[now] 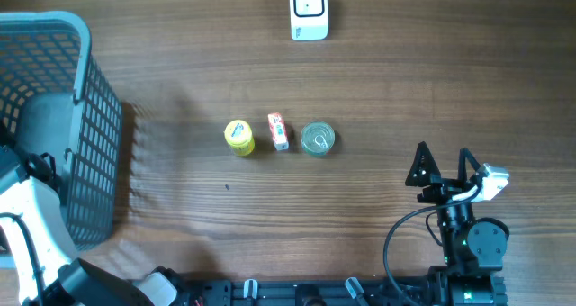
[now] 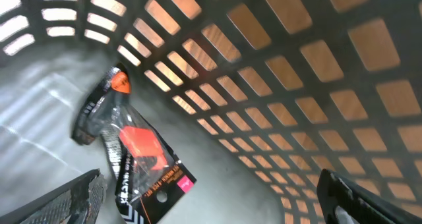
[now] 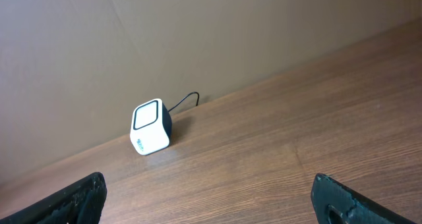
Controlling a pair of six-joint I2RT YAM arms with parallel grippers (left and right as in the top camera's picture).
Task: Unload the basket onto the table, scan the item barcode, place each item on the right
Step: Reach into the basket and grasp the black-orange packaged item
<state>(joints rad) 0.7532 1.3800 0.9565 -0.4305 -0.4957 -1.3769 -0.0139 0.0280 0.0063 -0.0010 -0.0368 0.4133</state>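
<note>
Left gripper (image 2: 211, 201) gapes empty inside the basket (image 1: 97, 117) above a packet (image 2: 135, 161); right gripper (image 3: 210, 197) gapes toward the scanner (image 3: 150, 127).

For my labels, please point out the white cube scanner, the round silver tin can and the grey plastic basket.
white cube scanner (image 1: 309, 11): overhead view, upper face.
round silver tin can (image 1: 317, 138): overhead view, lid centre.
grey plastic basket (image 1: 99, 135): overhead view, mesh side wall.

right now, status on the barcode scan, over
Both jaws open, empty. Left inside basket, facing black packet. Mid-table row: yellow jar, small box, tin, untouched. Nothing between them and scanner.
</note>
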